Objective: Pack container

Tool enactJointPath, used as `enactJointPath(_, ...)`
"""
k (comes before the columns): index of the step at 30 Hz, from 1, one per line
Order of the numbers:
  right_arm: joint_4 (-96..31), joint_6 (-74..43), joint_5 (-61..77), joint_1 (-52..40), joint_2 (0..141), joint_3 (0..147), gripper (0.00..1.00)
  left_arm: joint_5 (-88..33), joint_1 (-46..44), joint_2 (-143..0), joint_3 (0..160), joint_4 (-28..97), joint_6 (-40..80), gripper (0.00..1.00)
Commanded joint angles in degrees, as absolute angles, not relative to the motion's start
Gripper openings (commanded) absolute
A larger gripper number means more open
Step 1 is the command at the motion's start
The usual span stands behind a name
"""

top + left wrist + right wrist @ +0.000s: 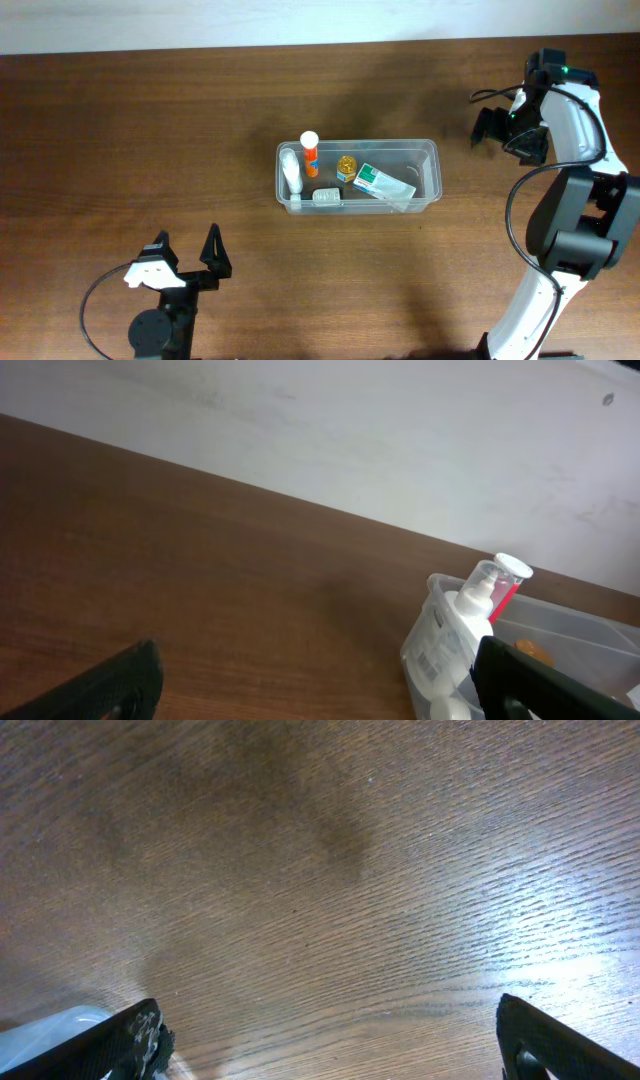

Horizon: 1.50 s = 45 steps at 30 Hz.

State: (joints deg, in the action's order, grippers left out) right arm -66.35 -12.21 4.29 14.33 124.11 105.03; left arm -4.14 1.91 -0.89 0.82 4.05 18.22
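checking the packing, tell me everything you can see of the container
The container is a clear plastic rectangular tub with rounded corners and a rim, lidless, upright on the table. Inside are a white bottle, an orange bottle, a green-white box and two small items.

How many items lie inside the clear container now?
5: white bottle and orange bottle at the left end of the container; small white piece by the near wall; yellow jar in the middle; green-white box toward the right. Others may be hidden.
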Motion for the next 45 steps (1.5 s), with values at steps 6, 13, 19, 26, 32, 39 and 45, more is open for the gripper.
enactJointPath(6, -66.4, -12.3, 3.8, 14.7, 123.4, 105.1, 0.98, -4.7, 2.2, -0.3, 0.5, 4.1, 18.8, 1.0)
enactJointPath(13, -66.4, -12.3, 3.8, 14.7, 123.4, 105.1, 0.98, -4.7, 2.2, -0.3, 0.5, 4.1, 18.8, 0.99)
enactJointPath(19, -66.4, -12.3, 3.8, 14.7, 123.4, 105.1, 0.98, -4.7, 2.2, -0.3, 0.5, 4.1, 18.8, 0.99)
enactJointPath(26, -66.4, -12.3, 3.8, 14.7, 123.4, 105.1, 0.98, -4.7, 2.2, -0.3, 0.5, 4.1, 18.8, 0.99)
enactJointPath(32, -66.4, -12.3, 3.8, 14.7, 123.4, 105.1, 0.98, -4.7, 2.2, -0.3, 0.5, 4.1, 18.8, 0.99)
enactJointPath(39, -66.4, -12.3, 3.8, 14.3, 122.0, 105.1, 0.98, -4.7, 2.2, -0.3, 0.5, 4.1, 18.8, 0.99)
enactJointPath(45, -66.4, -12.3, 3.8, 11.2, 114.0, 105.1, 0.98, -4.7, 2.2, -0.3, 0.5, 4.1, 18.8, 0.99)
